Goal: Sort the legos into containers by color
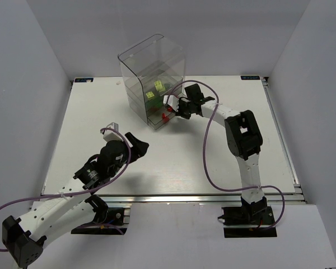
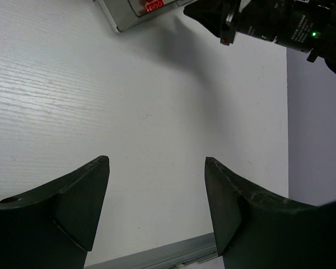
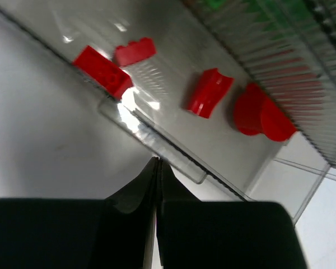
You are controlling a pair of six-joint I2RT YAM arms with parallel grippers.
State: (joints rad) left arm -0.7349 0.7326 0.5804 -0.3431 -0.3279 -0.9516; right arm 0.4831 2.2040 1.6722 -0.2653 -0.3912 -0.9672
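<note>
From above, your right end effector (image 1: pixel 171 106) is at the front of the drawers (image 1: pixel 151 73); the left end effector (image 1: pixel 137 143) hovers apart over the bench (image 1: pixel 101 112), likely keeping clear.

Left wrist: fingers (image 2: pixel 78 207) wide, holding nothing.

Right wrist: jaws shut, empty; 4 red bricks (image 3: pixel 210 92) lie just beyond in the lowest drawer (image 3: pixel 151 140).

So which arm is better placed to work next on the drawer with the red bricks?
Right. The right gripper, shut, sits just in front of the drawer holding the red bricks. The left gripper hangs open over the table, well away from the containers.
</note>
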